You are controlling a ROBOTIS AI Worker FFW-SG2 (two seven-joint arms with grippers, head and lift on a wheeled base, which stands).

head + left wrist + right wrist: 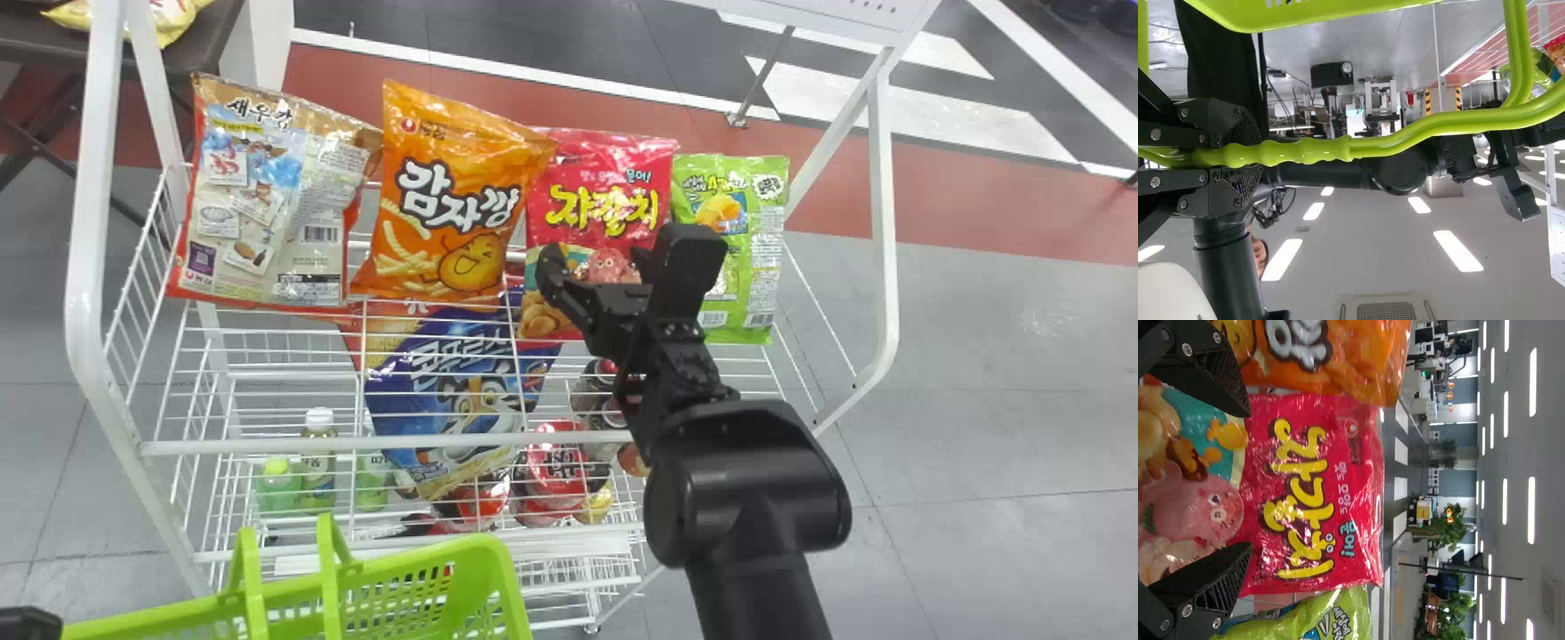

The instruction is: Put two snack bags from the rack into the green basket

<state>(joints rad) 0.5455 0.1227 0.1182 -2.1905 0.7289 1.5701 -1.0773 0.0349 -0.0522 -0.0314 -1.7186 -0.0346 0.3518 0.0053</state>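
Holds the right gripper (622, 253) with jaws spread before the red snack bag (605, 196) on the rack (82, 284), near twelve o'clock in the head view. Shows the orange bag (458, 200) at eleven, the beige bag (271, 209) at ten and the green bag (733, 302) at two. Pinches the handle (1298, 152) of the green basket (480, 569), toward seven, in the left gripper (27, 622), out at eight.

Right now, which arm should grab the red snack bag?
Probably the right: its end effector is open in front of the red snack bag, while the left end effector is holding the green basket's handle.
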